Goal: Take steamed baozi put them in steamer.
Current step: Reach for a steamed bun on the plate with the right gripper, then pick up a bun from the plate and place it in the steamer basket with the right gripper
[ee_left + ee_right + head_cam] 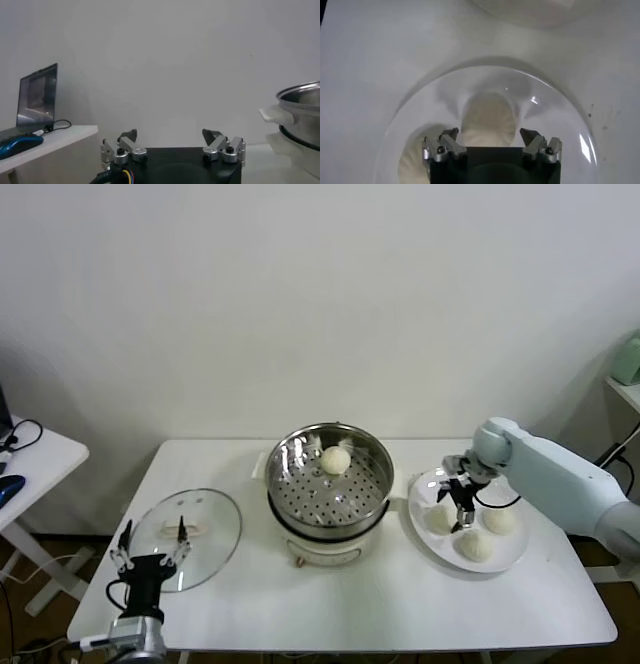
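The steel steamer (300, 484) stands mid-table on its white base, with one cream baozi (336, 460) inside at the back. Three more baozi (438, 520) (499, 520) (474, 547) lie on a white plate (519, 552) to the right. My right gripper (462, 512) is low over the plate, open. In the right wrist view it (489, 132) has one baozi (487, 117) between its spread fingers, not squeezed. A second baozi (412, 160) lies beside it on the plate (545, 100). My left gripper (150, 559) is parked at the table's front left, open and empty (170, 137).
A round glass lid (205, 529) lies on the table left of the steamer, just behind the left gripper. A side table (40, 449) stands further left with a laptop (36, 95) and a blue mouse (17, 144). The steamer's rim shows in the left wrist view (300, 95).
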`<act>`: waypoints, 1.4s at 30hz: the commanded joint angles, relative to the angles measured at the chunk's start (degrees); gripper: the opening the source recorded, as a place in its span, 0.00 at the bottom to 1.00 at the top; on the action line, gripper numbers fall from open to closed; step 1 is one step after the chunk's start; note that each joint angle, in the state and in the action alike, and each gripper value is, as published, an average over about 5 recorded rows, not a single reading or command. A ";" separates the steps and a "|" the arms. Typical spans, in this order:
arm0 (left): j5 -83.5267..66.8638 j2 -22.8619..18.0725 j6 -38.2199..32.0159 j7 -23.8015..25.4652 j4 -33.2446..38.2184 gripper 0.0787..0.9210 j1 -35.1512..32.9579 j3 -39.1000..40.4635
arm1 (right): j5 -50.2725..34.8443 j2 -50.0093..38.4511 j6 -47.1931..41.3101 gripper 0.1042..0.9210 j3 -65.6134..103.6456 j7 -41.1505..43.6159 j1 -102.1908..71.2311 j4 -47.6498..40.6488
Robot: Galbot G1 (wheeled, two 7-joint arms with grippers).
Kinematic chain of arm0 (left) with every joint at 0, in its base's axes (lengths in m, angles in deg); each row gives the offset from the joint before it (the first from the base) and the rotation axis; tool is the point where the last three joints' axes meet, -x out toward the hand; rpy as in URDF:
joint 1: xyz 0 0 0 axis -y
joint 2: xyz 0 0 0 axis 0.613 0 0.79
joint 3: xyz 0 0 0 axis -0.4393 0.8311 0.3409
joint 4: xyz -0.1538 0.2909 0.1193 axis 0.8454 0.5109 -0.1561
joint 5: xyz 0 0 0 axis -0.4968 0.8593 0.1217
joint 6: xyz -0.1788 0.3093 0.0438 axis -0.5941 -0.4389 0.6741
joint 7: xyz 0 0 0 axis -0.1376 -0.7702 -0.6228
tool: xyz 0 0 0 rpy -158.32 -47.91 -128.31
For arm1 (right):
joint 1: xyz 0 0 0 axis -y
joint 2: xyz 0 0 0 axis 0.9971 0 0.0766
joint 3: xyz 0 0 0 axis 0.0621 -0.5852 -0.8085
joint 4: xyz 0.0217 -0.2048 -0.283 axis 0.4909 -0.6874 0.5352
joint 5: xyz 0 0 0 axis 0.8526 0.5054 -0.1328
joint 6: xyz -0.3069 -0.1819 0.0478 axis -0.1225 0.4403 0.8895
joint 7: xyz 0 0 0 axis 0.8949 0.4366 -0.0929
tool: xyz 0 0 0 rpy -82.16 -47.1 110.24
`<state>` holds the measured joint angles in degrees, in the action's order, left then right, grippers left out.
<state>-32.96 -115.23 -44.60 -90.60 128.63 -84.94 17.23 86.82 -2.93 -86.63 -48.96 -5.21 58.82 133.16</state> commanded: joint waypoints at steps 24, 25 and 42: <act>0.19 0.04 0.14 -0.03 -0.01 0.88 -0.06 0.27 | -4.13 0.26 -0.88 0.68 0.43 0.43 3.49 -0.51; 0.21 0.02 0.15 -0.02 0.01 0.88 -0.06 0.29 | -5.61 0.11 -1.24 0.68 -0.06 0.49 4.80 -0.43; 2.44 0.09 0.01 0.57 0.86 0.88 -1.03 1.72 | -35.08 4.66 -9.66 0.68 -12.55 1.44 31.39 -2.08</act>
<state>-31.77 -115.11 -44.47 -90.18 129.01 -85.48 18.54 67.81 -0.24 -92.05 -54.72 -3.67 77.40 130.71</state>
